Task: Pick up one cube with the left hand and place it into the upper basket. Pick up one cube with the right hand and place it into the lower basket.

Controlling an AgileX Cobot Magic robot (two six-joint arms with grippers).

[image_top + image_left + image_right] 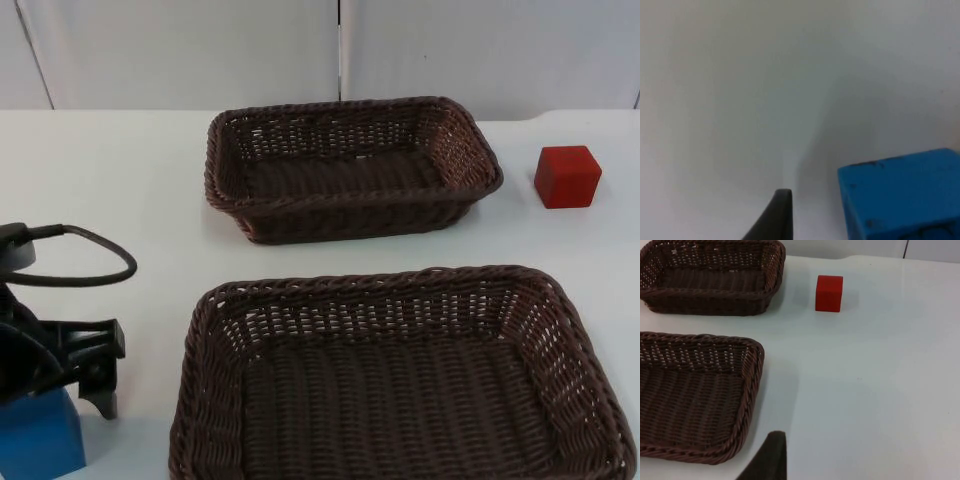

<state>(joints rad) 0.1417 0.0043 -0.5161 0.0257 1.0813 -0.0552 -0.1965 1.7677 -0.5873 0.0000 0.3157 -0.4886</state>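
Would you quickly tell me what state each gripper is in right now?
Left gripper: at the blue cube; open or shut cannot be told.
Right gripper: waiting over the table by the lower basket; cannot be told.

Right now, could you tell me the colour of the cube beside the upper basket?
Red cube; clearest in the top view.

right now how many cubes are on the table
2. A blue cube sits at the table's near left edge, at the left gripper; a red cube sits right of the upper brown wicker basket. Both baskets look empty.

A white table (150, 170) runs back to a grey partition wall (180, 50). Vertical seams divide the wall into panels
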